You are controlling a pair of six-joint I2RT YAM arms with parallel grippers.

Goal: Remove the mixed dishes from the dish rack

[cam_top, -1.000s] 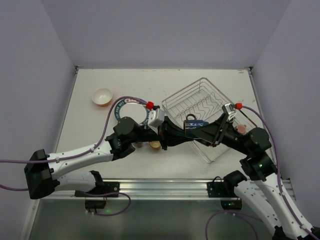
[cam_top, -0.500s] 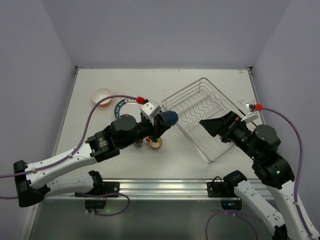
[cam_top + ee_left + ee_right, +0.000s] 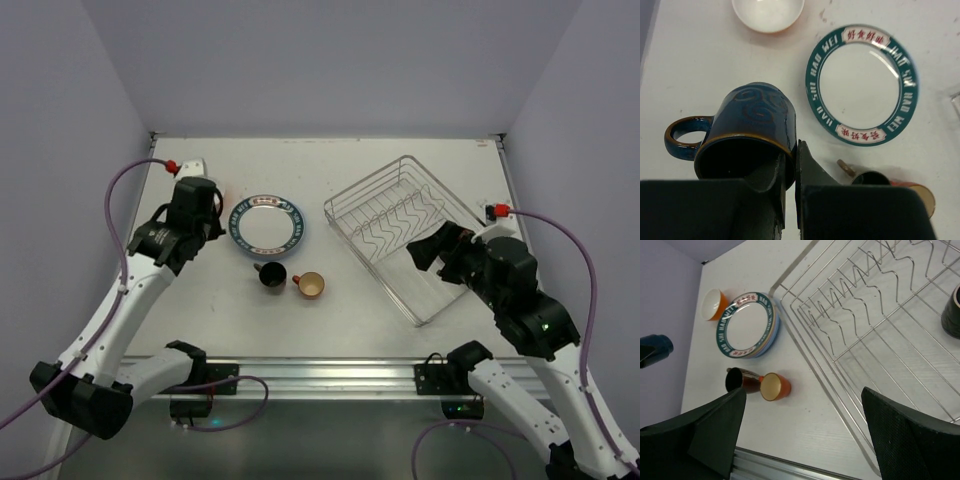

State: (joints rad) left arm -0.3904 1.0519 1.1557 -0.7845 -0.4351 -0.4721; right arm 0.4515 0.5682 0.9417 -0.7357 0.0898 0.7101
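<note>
My left gripper [image 3: 790, 165] is shut on the rim of a blue mug [image 3: 750, 120], one finger inside and one outside, above the table's left part near the orange bowl [image 3: 768, 12]. In the top view the left gripper [image 3: 195, 200] hides that mug. A stack of plates [image 3: 267, 222], topped by one with a dark patterned rim, lies beside it. A brown mug [image 3: 270, 275] and an orange mug [image 3: 311, 285] lie on the table in front of the plates. My right gripper [image 3: 432, 250] hangs open and empty over the silver dish rack [image 3: 390, 215]. One dark mug [image 3: 952, 312] stands in the rack.
The rack sits at an angle on the right half of the table, its near corner close to the front rail [image 3: 330, 375]. Purple cables [image 3: 125, 200] loop off both wrists. Walls enclose the table on the left, back and right.
My left arm has swung from the rack's left edge to the far left, carrying the blue mug. The right arm has drawn back to the right over the rack, open.
</note>
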